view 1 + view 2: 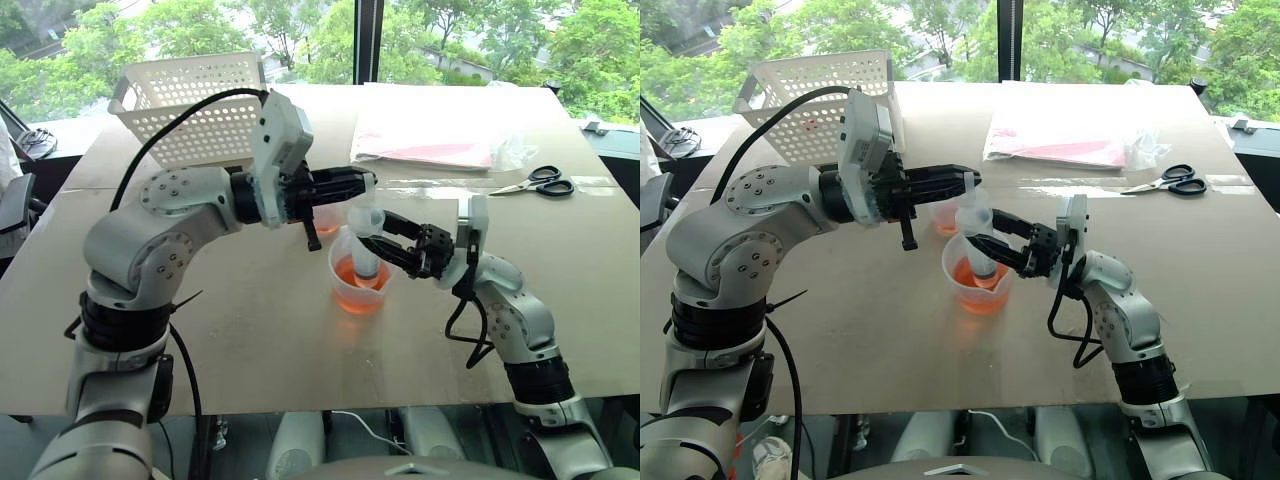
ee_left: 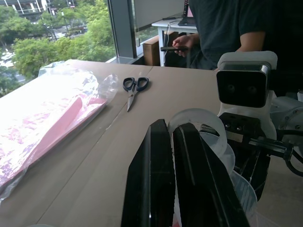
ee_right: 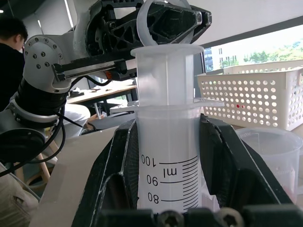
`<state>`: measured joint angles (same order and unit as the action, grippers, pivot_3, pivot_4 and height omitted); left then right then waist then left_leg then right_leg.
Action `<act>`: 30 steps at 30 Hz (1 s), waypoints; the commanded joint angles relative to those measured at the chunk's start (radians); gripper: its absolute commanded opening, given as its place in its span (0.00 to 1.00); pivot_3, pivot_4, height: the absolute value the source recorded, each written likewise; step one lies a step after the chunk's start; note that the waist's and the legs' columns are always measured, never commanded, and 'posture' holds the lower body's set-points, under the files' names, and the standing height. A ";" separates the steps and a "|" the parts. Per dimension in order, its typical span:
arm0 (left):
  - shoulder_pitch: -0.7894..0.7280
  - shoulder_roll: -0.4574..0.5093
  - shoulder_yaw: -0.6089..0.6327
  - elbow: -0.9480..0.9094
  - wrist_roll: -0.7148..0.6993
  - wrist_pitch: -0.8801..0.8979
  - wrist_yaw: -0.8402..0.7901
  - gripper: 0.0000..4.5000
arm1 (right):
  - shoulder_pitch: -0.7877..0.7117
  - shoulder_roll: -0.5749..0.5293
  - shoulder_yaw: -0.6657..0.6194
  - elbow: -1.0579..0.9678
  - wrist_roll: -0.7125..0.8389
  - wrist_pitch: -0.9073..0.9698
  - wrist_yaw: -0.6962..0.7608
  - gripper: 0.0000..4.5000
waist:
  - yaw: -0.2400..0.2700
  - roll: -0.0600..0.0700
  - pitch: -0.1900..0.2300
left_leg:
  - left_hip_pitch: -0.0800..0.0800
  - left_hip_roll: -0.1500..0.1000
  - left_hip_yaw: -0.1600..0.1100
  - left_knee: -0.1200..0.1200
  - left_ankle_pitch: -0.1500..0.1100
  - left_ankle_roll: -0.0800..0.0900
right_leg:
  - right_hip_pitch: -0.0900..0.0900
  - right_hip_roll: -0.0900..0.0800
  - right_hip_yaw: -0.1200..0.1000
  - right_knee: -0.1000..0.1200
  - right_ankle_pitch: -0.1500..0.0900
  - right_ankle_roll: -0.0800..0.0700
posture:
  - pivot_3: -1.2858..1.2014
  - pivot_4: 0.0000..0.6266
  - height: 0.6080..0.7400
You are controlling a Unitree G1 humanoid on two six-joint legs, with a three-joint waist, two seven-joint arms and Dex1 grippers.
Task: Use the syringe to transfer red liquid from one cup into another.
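Right wrist view shows the right gripper clamped on the barrel of the syringe, one black finger on each side just below the flange, graduation numerals facing the lens; this grip appears intended to hold the barrel upright and steady. In the left eye view, at frame centre, that syringe stands nozzle-down inside the larger cup, which holds the red liquid, so the tip is presumably submerged for drawing. Left gripper reaches in level from the left of the frame with its fingers pressed together at the ring on top of the plunger; in the left wrist view the two black fingers lie side by side with almost no gap and the pale ring sits just behind them. Judged from this, the left gripper is placed to work the plunger while the right one anchors the barrel. Whether a finger actually passes through the ring or merely rests against it cannot be told. The smaller cup stands just behind the larger one, largely masked by the left gripper, with some orange-red showing in it. Nozzle tip and plunger seal are hidden by the fingers and the cup wall, so the fill inside the barrel cannot be read. Further out on the table lie a white basket at upper left, a plastic bag at upper centre, and scissors at upper right
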<state>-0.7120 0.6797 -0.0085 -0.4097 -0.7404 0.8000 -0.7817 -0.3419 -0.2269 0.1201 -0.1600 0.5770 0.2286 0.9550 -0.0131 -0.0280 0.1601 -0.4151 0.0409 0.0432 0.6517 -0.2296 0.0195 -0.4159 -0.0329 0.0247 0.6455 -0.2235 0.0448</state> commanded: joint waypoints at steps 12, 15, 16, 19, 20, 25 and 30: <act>0.036 0.011 0.164 -0.056 -0.084 -0.002 0.036 0.20 | -0.055 0.025 -0.022 -0.083 0.096 0.090 -0.029 0.31 | 0.001 0.000 0.000 | 0.000 0.000 -0.001 0.000 0.000 0.000 | 0.001 0.000 -0.001 0.000 0.000 0.000 | 0.52 0.24 1.00; 0.070 0.039 0.211 -0.065 -0.114 0.025 0.048 0.50 | -0.062 0.022 -0.043 -0.108 0.123 0.116 -0.053 0.31 | 0.000 0.000 0.000 | 0.000 0.000 -0.001 0.000 0.000 0.000 | 0.001 0.000 -0.001 0.000 0.000 0.000 | 0.52 0.24 1.00; 0.091 0.057 0.231 -0.071 -0.134 0.036 0.033 0.61 | -0.065 0.022 -0.052 -0.114 0.133 0.125 -0.064 0.31 | -0.002 0.000 0.000 | 0.000 0.000 -0.001 0.000 0.000 0.000 | 0.001 0.000 -0.001 0.000 0.000 0.000 | 0.52 0.24 1.00; 0.134 0.081 0.288 -0.083 -0.200 0.061 0.039 0.72 | -0.069 0.015 -0.067 -0.131 0.150 0.140 -0.080 0.31 | -0.002 0.000 0.000 | 0.000 0.000 -0.001 0.000 0.000 0.000 | 0.000 0.000 -0.001 0.000 0.000 0.000 | 0.52 0.24 1.00; 0.144 0.080 0.308 -0.080 -0.226 0.075 0.060 0.72 | -0.070 0.014 -0.072 -0.136 0.156 0.145 -0.084 0.31 | -0.001 0.000 0.000 | 0.000 0.000 -0.002 0.000 0.000 0.000 | 0.000 0.000 -0.001 0.000 0.000 0.000 | 0.52 0.24 1.00; 0.205 0.074 0.354 -0.081 -0.271 0.099 0.137 0.72 | -0.077 0.017 -0.090 -0.148 0.185 0.166 -0.105 0.31 | 0.000 0.000 0.000 | 0.000 0.000 -0.002 0.001 0.000 0.000 | 0.001 0.000 -0.002 0.000 0.000 0.000 | 0.52 0.24 1.00; 0.280 0.090 0.367 -0.095 -0.263 0.090 0.156 0.72 | -0.075 -0.011 -0.078 -0.134 0.154 0.145 -0.076 0.31 | 0.000 0.000 0.000 | 0.000 0.000 -0.003 0.000 0.000 0.000 | 0.002 0.000 -0.002 0.000 0.000 0.000 | 0.52 0.24 1.00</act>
<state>-0.4354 0.7534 0.3241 -0.4691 -0.9874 0.9057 -0.6299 -0.4011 -0.2232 0.0507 -0.2642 0.7397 0.4011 0.8566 -0.0128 -0.0280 0.1601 -0.4147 0.0411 0.0407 0.6522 -0.2297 0.0195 -0.4143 -0.0333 0.0223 0.6455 -0.2235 0.0446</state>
